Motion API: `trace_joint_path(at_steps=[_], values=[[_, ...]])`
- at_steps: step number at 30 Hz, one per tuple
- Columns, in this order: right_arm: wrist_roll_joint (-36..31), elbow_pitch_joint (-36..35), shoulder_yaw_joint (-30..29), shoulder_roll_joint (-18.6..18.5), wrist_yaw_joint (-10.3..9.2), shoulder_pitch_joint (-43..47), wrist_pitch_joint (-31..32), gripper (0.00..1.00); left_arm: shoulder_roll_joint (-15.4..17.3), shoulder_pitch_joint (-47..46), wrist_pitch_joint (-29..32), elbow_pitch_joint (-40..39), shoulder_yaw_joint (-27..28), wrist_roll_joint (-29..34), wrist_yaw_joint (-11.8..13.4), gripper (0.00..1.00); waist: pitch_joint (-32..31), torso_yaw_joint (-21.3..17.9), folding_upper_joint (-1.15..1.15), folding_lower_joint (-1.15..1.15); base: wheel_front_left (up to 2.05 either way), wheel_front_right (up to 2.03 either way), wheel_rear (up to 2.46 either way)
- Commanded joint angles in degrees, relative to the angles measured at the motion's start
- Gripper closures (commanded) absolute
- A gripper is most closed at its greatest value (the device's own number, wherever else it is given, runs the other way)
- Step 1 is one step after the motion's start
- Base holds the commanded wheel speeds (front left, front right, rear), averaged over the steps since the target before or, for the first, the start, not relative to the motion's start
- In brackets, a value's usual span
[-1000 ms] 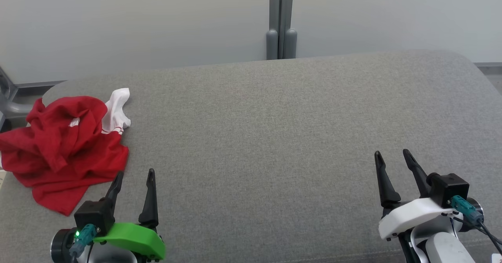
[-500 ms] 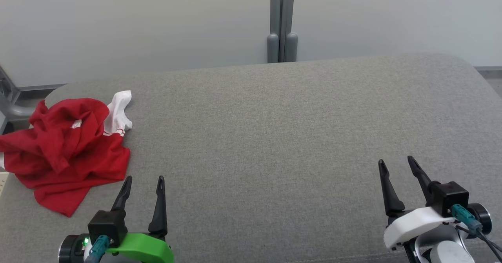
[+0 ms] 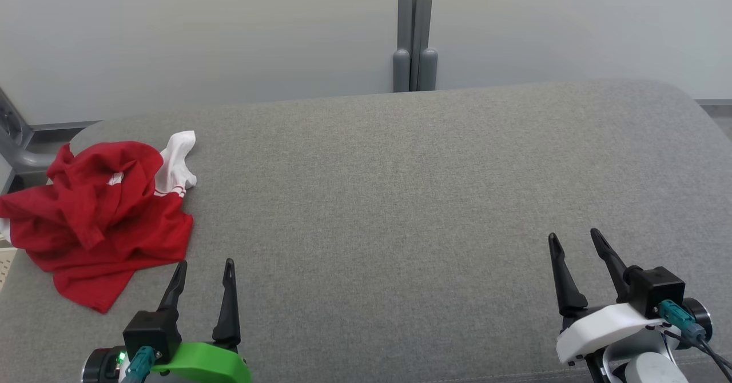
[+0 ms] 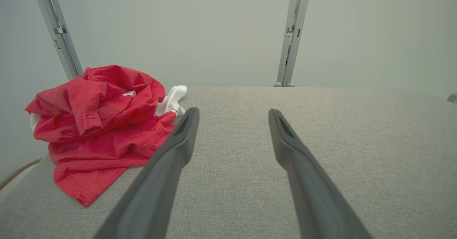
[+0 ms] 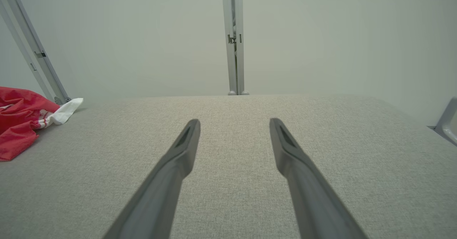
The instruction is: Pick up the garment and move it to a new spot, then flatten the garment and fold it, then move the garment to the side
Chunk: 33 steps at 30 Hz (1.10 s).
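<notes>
Grey cloth covers the wide soft top (image 3: 400, 188) in the head view, with a pale wall (image 3: 200, 34) behind it. The garment (image 3: 103, 211), a red shirt with a white bit (image 3: 176, 163), lies in a bunched heap at the far left end of the top. The left gripper (image 3: 206, 264) sits just beside the heap's near edge, not touching it. Its jaws are wide apart and hold nothing. The right gripper (image 3: 573, 235) is well apart from the shirt, over at the right, and its jaws are wide apart and empty too.

From the left wrist view, the heap is up and to the left of the two dark fingers (image 4: 173, 153). It is puffy with many folds. One flat red flap lies on the grey top, nearest the fingers.

From the right wrist view, the red heap peeks in at the far left edge.

The shirt looks light and very soft. It will likely flop and sag when lifted, and it will not break. A good place to pinch is a thick fold on top of the heap, or the edge of the near flap. Pinching one thin layer may let the rest drag along.
</notes>
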Motion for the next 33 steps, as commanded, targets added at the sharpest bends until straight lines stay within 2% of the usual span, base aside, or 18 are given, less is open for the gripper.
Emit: trace_joint_path(at_steps=[1,20,27,33], values=[[0.38,0.06,0.07,-0.48,0.00,0.01,-0.37,0.00,0.19,0.54,0.01,0.13,0.28,-0.12,0.36,0.00,0.01,0.11,0.00,0.00,0.00,0.00,0.00],[0.80,0.43,0.41,-0.83,0.00,-0.05,-1.05,0.00,0.89,-0.03,0.50,0.10,-0.51,-0.56,1.14,0.00,0.19,1.69,0.00,0.00,0.00,0.00,0.00],[0.57,-0.51,1.48,-0.36,0.00,0.34,-1.13,0.00,1.35,-0.46,0.54,-0.13,0.19,-1.00,2.15,0.00,0.18,6.12,0.00,0.00,0.00,0.00,0.00],[0.72,-1.17,2.47,0.22,0.00,0.55,-1.17,0.00,2.08,-0.29,0.67,-0.56,0.76,-1.45,2.51,0.00,0.18,12.20,0.00,0.00,0.00,0.00,0.00]])
